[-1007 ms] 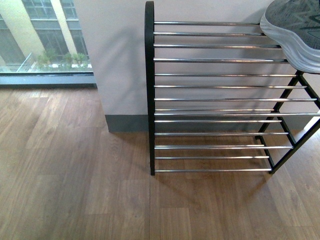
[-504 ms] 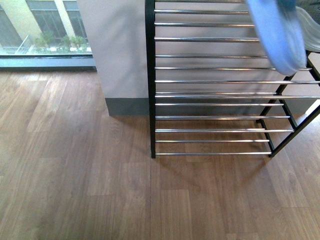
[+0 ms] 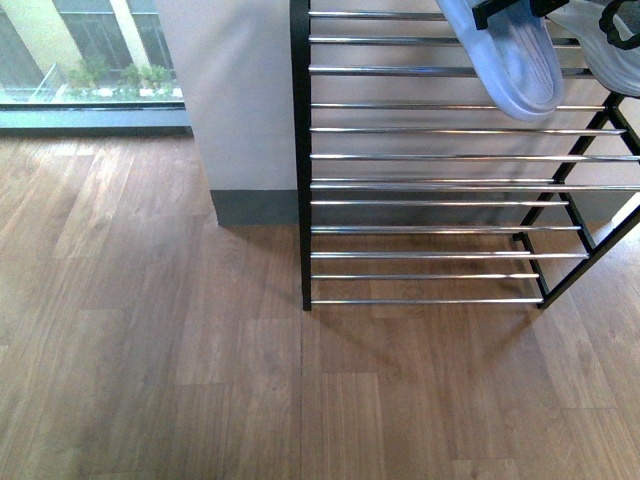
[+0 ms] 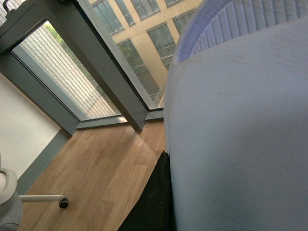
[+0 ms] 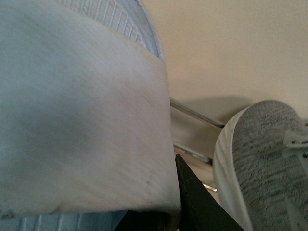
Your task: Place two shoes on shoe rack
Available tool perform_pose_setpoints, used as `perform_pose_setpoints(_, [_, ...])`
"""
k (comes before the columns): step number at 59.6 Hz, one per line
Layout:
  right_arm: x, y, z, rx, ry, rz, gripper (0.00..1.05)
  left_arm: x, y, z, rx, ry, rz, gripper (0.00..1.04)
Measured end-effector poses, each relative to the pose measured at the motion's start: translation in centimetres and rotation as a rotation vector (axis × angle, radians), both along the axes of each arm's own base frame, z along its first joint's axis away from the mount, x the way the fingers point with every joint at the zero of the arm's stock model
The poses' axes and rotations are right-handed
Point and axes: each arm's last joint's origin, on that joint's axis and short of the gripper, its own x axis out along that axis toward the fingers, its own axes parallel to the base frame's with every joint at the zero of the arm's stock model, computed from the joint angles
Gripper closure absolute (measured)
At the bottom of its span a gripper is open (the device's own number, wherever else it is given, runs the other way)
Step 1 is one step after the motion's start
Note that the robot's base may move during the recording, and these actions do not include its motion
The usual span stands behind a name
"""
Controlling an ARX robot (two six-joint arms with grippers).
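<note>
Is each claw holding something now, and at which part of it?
Each holds a pale blue slide by its strap band: left claw, left slide; right claw, right slide. Both hang over the shoe rack.

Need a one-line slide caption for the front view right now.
Pale blue slide held over the upper bars of the shoe rack, wood floor below.

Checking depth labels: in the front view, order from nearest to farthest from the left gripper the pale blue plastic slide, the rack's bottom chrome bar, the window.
1. Pale blue plastic slide, held at the gripper.
2. Bottom chrome bar, below it.
3. Window, far left.
</note>
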Motion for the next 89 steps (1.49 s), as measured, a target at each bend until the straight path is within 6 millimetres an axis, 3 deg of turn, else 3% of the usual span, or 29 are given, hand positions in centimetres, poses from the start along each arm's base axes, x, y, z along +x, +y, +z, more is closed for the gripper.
perform_pose_setpoints(13, [2.5, -2.6, -0.6, -0.322, -0.015, -0.002, 1.03, 0.0, 0.0, 0.0, 0.0, 0.0, 0.0, 1.03])
perform_pose_setpoints(26, [2.9, -3.5, -0.6, -0.37, 0.054, -0.041, 1.02, 0.0, 0.0, 0.0, 0.0, 0.0, 0.0, 1.03])
perform_pose_setpoints(39, [2.6, -3.5, -1.0, -0.286, 0.113, -0.044, 0.73, 0.0, 0.0, 0.0, 0.0, 0.0, 0.0, 1.03])
perform_pose_setpoints(50, [1.1, -3.7, 0.7, -0.157, 0.129, -0.044, 0.46, 0.0, 0.0, 0.0, 0.0, 0.0, 0.0, 1.03])
perform_pose_setpoints(57, [-1.7, -4.6, 3.2, -0.002, 0.145, -0.034, 0.29, 0.0, 0.0, 0.0, 0.0, 0.0, 0.0, 1.03])
perform_pose_setpoints(65, [-6.3, -6.5, 6.7, 0.208, 0.115, -0.064, 0.09, 0.0, 0.0, 0.0, 0.0, 0.0, 0.0, 1.03])
perform_pose_setpoints(71, [-9.2, -6.8, 8.3, 0.351, -0.184, -0.039, 0.26, 0.0, 0.0, 0.0, 0.0, 0.0, 0.0, 1.03])
perform_pose_setpoints(74, [-10.8, -5.9, 7.6, 0.389, -0.257, -0.014, 0.36, 0.0, 0.0, 0.0, 0.0, 0.0, -0.002, 1.03])
perform_pose_setpoints(85, [-14.7, -4.0, 4.8, 0.438, -0.244, 0.005, 0.62, 0.0, 0.0, 0.0, 0.0, 0.0, 0.001, 1.03])
perform_pose_setpoints(89, [-16.6, -3.4, 4.1, 0.446, -0.243, 0.002, 0.76, 0.0, 0.0, 0.0, 0.0, 0.0, 0.0, 1.03])
